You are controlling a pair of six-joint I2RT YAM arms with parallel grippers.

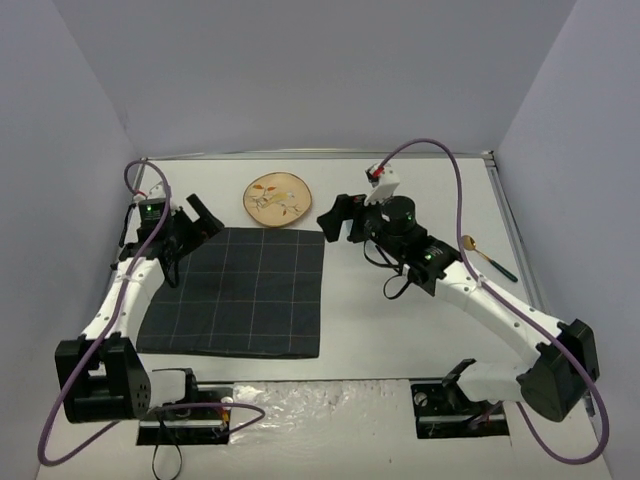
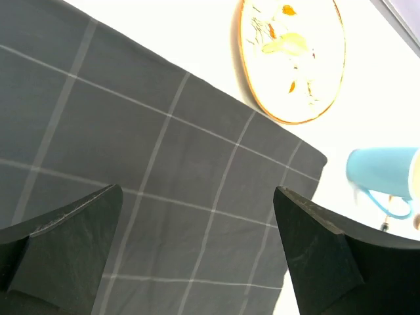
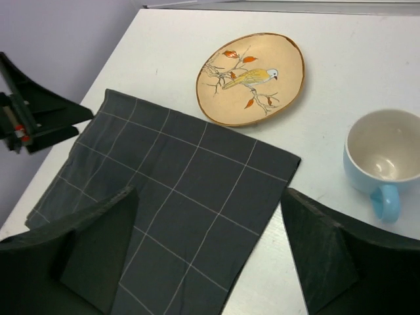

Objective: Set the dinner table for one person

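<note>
The white dinner table (image 1: 400, 320) holds a dark grey checked placemat (image 1: 240, 290), lying flat left of centre. A round bird-pattern plate (image 1: 277, 199) sits on the table just past the mat's far edge. A light blue cup (image 3: 384, 154) stands upright right of the plate; the right arm hides it in the top view. A gold spoon with a dark handle (image 1: 487, 256) lies at the far right. My left gripper (image 1: 203, 222) is open and empty over the mat's far left corner. My right gripper (image 1: 340, 220) is open and empty above the mat's far right corner.
Grey walls enclose the table on the left, back and right. The arm bases and cables sit at the near edge. The cup also shows in the left wrist view (image 2: 384, 174), beyond the mat's corner.
</note>
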